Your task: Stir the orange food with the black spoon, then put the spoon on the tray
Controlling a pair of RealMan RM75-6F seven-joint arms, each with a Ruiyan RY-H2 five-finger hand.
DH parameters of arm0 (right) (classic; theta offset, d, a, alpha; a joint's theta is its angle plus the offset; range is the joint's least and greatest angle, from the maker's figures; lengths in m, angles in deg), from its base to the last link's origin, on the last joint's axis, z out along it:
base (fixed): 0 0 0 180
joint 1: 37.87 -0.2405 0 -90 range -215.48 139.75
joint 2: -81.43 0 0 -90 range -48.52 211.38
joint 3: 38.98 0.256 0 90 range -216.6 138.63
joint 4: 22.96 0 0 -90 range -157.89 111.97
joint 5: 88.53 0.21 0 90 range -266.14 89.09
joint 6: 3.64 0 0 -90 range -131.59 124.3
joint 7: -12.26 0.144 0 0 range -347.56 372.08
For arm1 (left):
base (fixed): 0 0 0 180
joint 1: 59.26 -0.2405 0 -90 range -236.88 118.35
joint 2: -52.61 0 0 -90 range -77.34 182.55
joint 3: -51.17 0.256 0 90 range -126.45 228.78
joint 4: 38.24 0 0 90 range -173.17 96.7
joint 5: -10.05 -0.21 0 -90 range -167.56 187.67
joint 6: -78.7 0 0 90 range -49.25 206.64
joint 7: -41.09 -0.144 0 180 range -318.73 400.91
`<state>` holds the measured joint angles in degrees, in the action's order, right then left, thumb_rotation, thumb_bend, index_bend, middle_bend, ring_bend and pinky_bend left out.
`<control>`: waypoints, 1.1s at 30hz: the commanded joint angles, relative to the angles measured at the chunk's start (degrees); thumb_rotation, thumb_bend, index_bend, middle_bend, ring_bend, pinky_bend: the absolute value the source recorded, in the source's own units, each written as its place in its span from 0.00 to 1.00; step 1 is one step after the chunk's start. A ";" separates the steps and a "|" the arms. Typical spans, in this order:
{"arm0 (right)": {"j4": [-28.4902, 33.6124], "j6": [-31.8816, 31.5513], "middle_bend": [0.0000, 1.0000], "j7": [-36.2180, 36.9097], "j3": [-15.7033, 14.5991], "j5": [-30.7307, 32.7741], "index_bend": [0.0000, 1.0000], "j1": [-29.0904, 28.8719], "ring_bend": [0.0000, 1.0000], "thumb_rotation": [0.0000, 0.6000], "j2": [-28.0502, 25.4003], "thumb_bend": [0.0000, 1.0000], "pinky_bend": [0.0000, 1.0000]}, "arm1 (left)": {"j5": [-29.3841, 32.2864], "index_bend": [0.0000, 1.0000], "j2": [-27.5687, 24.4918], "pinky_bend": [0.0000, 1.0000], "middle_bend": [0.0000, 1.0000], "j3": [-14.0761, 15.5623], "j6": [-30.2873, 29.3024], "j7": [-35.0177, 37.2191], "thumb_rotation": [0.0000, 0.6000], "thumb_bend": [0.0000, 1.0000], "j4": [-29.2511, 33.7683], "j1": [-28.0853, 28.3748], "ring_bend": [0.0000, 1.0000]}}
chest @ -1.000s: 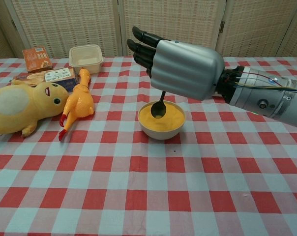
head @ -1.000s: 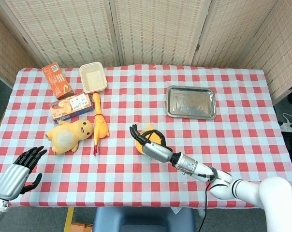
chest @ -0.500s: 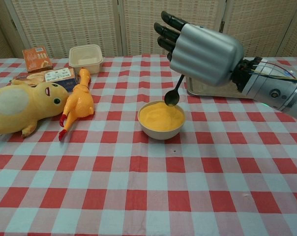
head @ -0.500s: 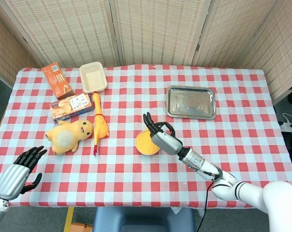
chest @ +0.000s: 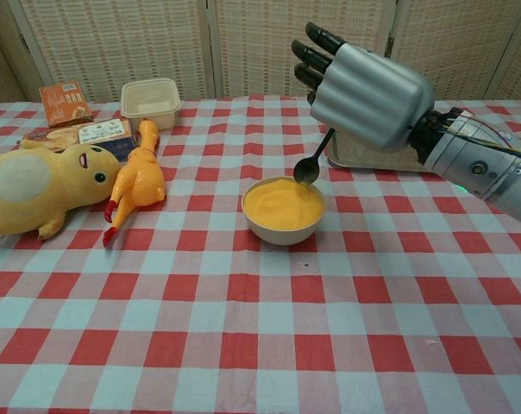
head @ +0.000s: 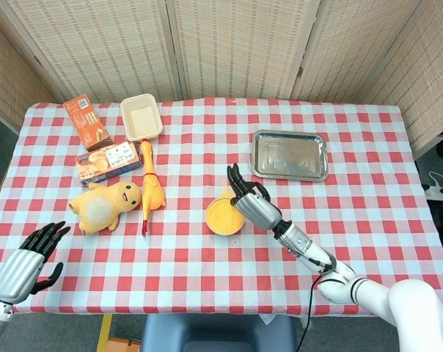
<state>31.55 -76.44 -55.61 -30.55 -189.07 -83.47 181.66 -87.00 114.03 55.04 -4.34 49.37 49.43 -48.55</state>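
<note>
At the near edge of the bench (head: 207,271), toward seven o'clock in the head view, the left robot hand (head: 27,258) hovers with its dark fingers spread apart and nothing in them; the chest view does not show it. Further in, close to the bench's middle, sits the white bowl (chest: 282,226) filled with orange food (chest: 282,205). Just above the bowl's two o'clock rim, the right robot hand (chest: 368,97) is clamped on the black spoon (chest: 310,166), fingertips pointing away toward the far screen; the spoon hangs from under the palm at a slant, its bowl lifted clear of the food and poised over the rim. At nine o'clock from the bowl lie a yellow plush dinosaur (chest: 36,187) and, beside it, a rubber chicken (chest: 135,183) stretched lengthwise. Beyond them rests a flat snack box (head: 108,161), then an orange carton (head: 86,122) at about ten o'clock and an open beige food container (head: 141,117) next to it. At one o'clock from the bowl, well apart from it, the steel tray (head: 289,155) lies flat, partly hidden behind the right robot hand in the chest view.
</note>
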 commanded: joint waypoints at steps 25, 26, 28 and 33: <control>-21.44 11.00 0.25 12.09 23.60 40.54 0.83 -4.45 0.08 1.00 14.62 0.40 0.11 | 2.36 0.00 0.98 0.14 0.00 -0.61 3.31 -1.44 1.00 0.51 -0.45 1.07 0.00; -23.51 11.70 0.25 12.87 23.74 41.00 0.83 -5.15 0.08 1.00 15.27 0.40 0.11 | 2.50 0.00 1.04 0.14 0.00 -0.65 3.43 -1.55 1.00 0.51 -0.47 1.10 0.00; -28.15 13.14 0.25 14.56 23.96 41.76 0.82 -6.81 0.08 1.00 16.68 0.40 0.11 | 2.88 0.00 1.14 0.14 0.00 -0.69 3.88 -1.88 1.00 0.51 -0.40 1.19 0.00; -35.79 17.24 0.25 17.47 25.39 44.54 0.74 -10.27 0.08 1.00 19.47 0.40 0.11 | 3.54 0.00 1.39 0.14 0.00 -0.89 4.76 -2.50 1.00 0.51 -0.34 1.53 0.00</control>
<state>-0.60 -61.92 -40.42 -6.29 -146.61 -91.23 198.95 -83.49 115.38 54.19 0.40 46.94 49.08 -47.05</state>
